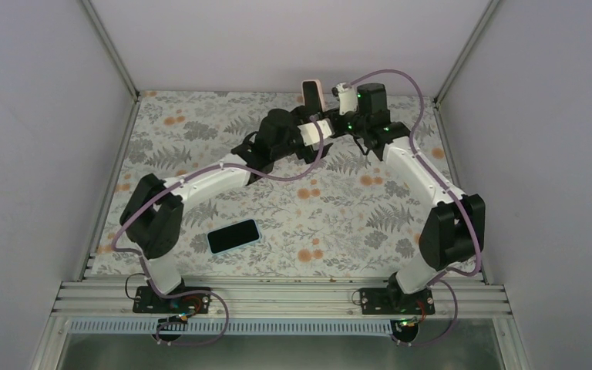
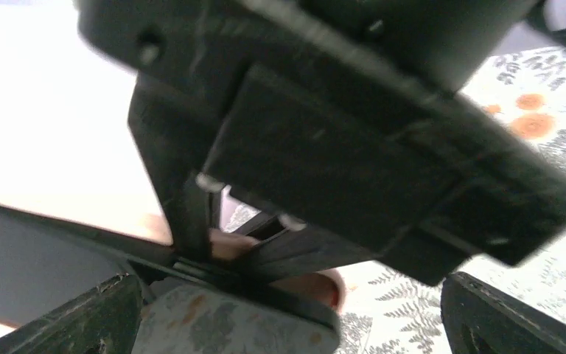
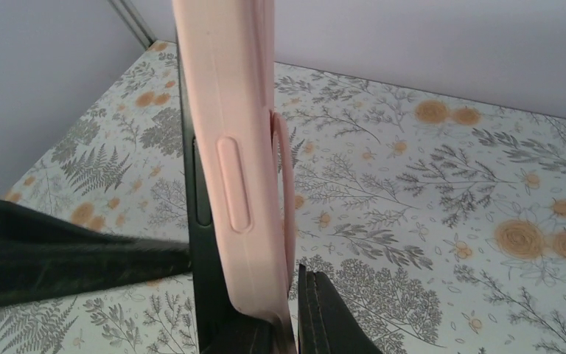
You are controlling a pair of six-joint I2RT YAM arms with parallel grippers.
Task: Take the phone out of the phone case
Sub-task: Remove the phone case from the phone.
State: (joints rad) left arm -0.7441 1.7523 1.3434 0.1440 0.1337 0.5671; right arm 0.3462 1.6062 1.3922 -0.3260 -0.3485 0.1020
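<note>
The pink phone case [image 3: 237, 147] stands upright, with the black phone [image 3: 200, 251] in it showing along its left side. My right gripper [image 3: 281, 333] is shut on the bottom end of the cased phone and holds it up at the back of the table [image 1: 312, 94]. My left gripper [image 2: 291, 324] is open, its fingers [image 2: 81, 317] wide apart beside the phone's glass face [image 2: 228, 328]. One left finger [image 3: 59, 251] reaches the phone's edge. In the top view the left gripper [image 1: 325, 117] sits just below the right gripper [image 1: 331, 91].
A second phone in a light blue case [image 1: 233, 236] lies flat near the front left. The floral table cover [image 1: 339, 208] ends at white walls with metal posts [image 1: 112, 46] at the back corners.
</note>
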